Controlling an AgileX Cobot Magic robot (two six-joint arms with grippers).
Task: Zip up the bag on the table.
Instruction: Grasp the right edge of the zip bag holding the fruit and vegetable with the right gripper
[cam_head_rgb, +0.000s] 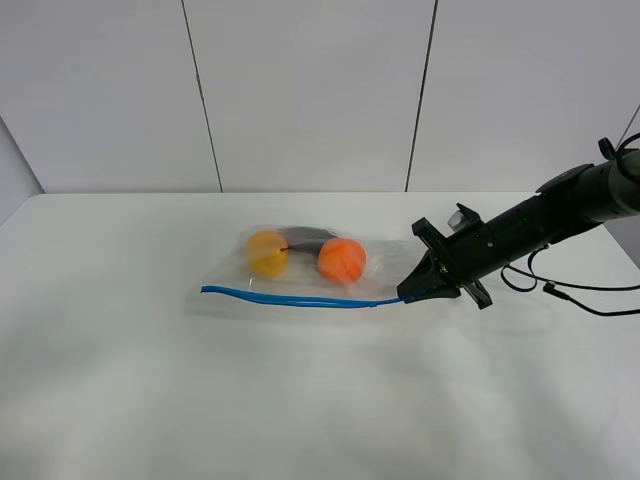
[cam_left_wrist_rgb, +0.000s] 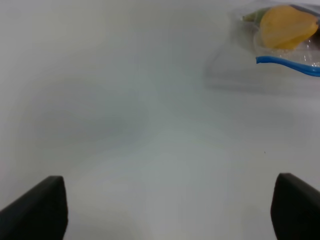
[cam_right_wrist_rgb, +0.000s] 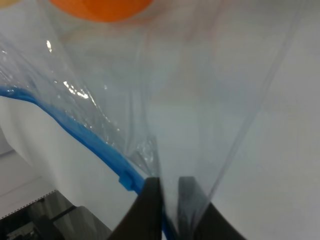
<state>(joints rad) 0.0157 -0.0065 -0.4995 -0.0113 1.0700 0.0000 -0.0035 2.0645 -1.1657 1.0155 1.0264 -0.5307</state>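
Currently the clear, crinkly plastic zip bag (cam_head_rgb: 300, 282) lies flat just above the middle of the high view, on the plain white matte table (cam_head_rgb: 300, 410). Its thin blue zipper strip (cam_head_rgb: 290, 298) runs along the near long edge. A yellow round fruit (cam_head_rgb: 266, 253) and an orange round fruit (cam_head_rgb: 342, 260) sit inside, side by side toward the far edge.

Right gripper (cam_head_rgb: 412, 293): at the strip's right-hand end. In the wrist view its jaws are nearly together, with bag film and the end of the strip pinched between them (cam_right_wrist_rgb: 169, 200). Whether the strip is sealed along its length cannot be told.

Left gripper (cam_left_wrist_rgb: 167, 207): jaws wide apart, holding nothing, over bare table. The bag's left corner shows well ahead of it.

Step in hand, as judged: seat the pinch on the strip, then run it leftward.

- Keep the strip centred between the pads.
- Travel parallel to the edge, low and level.
- The far end looks unanchored, so the bag may drag. Pinning the left corner with the free arm would help.
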